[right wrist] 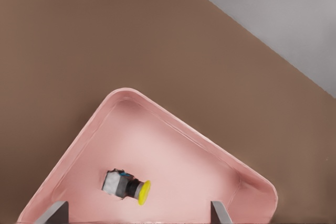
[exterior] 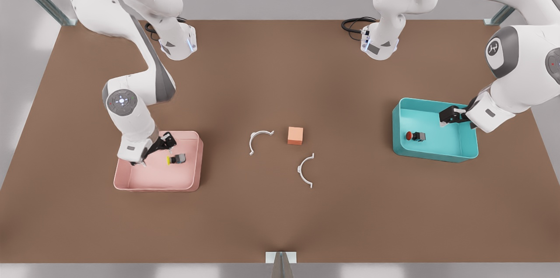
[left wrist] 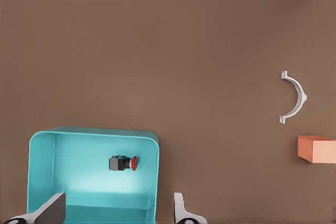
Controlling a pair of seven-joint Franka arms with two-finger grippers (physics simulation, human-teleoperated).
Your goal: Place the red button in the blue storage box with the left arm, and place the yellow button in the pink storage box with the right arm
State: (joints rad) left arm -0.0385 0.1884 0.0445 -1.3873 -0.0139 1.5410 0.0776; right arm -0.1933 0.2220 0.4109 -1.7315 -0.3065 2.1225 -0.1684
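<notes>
Two open tools (exterior: pixel 455 117) (exterior: pixel 153 149) above trays, seemingly.

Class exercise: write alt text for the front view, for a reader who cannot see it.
A yellow button lies in a pink tray, and a red button in a teal tray. An open gripper hangs over each: right gripper, left gripper.

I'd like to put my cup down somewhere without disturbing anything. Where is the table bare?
Bare brown table runs along the near edge and at the far middle. The centre is crowded: orange cube, two white clips. Grippers hover at the pink box and blue box.
</notes>
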